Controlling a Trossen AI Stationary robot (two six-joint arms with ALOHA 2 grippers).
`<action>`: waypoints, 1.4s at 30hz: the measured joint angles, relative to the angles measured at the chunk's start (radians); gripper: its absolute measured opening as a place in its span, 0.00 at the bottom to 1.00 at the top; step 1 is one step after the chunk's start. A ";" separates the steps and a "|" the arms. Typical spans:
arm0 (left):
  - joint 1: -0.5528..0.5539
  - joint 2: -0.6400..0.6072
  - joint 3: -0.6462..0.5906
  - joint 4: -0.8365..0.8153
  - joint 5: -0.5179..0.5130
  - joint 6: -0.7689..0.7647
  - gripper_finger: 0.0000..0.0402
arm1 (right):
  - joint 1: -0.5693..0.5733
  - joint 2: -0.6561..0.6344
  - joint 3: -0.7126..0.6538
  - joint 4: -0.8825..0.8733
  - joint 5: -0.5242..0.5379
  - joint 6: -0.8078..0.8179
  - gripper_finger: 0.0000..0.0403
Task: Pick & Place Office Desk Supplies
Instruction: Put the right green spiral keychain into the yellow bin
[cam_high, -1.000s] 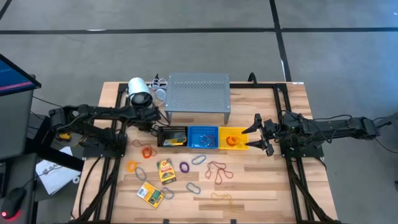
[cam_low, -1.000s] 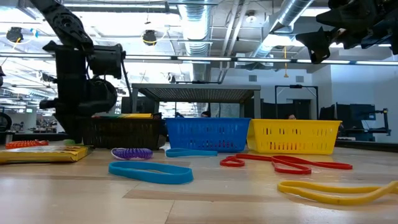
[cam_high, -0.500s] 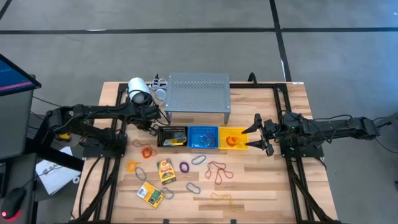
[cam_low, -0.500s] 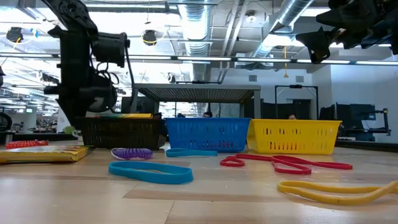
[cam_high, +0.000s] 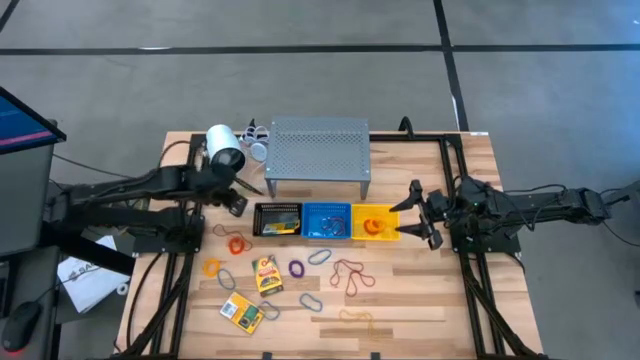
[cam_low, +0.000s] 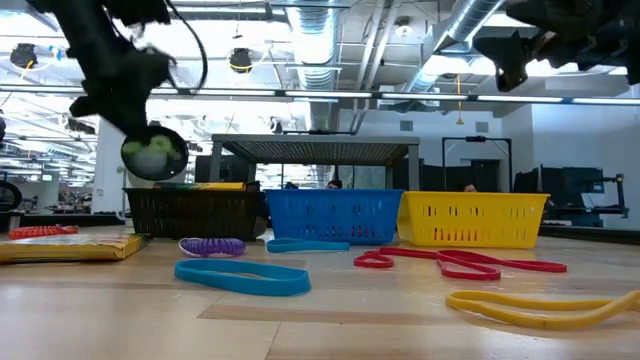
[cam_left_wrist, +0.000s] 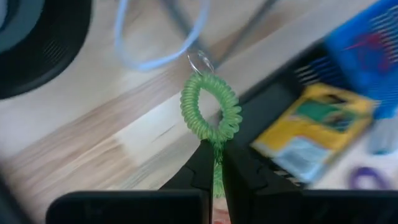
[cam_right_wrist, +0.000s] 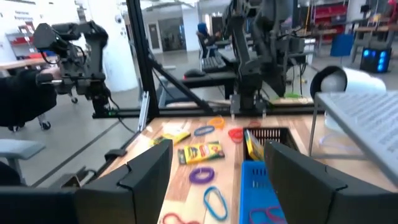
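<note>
Green springy plastic, wound into a small coil loop (cam_left_wrist: 211, 114) with a thin metal ring at its far end, hangs pinched between the closed fingers of the left gripper (cam_left_wrist: 213, 163), raised off the table. Just beyond that gripper lies the black mesh basket (cam_high: 278, 219), whose near rim shows at its fingertips in the left wrist view with a glossy yellow-and-green crayon pack (cam_left_wrist: 314, 129) lying inside. Past the black basket, in one touching row, come a blue basket (cam_high: 326, 221) and a yellow basket (cam_high: 374, 222), all of slotted plastic.

At the yellow basket's outer edge the right gripper (cam_high: 414, 214) hovers with its fingers spread wide and nothing between them.

Behind the left gripper, close by, a smooth white cylinder (cam_high: 223, 146) lies on its side next to a grey perforated metal shelf (cam_high: 318, 150).

On the bare wood planks in front of the baskets lie flat, limp band loops: orange (cam_high: 236, 243), purple (cam_high: 297, 268), red-brown (cam_high: 349, 274), yellow (cam_high: 355, 317), along with blue rubber band loops and two more crayon packs (cam_high: 266, 273). The wood between the left gripper and the table's near-left edge is mostly open; the black frame rails (cam_high: 458, 170) bound the table on both sides.
</note>
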 joint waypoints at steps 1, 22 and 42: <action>-0.014 -0.027 0.000 0.020 0.002 -0.003 0.02 | 0.000 0.000 0.000 0.008 0.002 0.000 0.62; -0.348 0.146 0.001 0.771 -0.033 0.348 0.02 | 0.002 0.502 0.000 0.490 0.105 0.107 0.62; -0.351 0.403 0.000 1.098 -0.088 0.561 0.02 | -0.019 1.093 0.247 0.917 0.107 0.262 0.62</action>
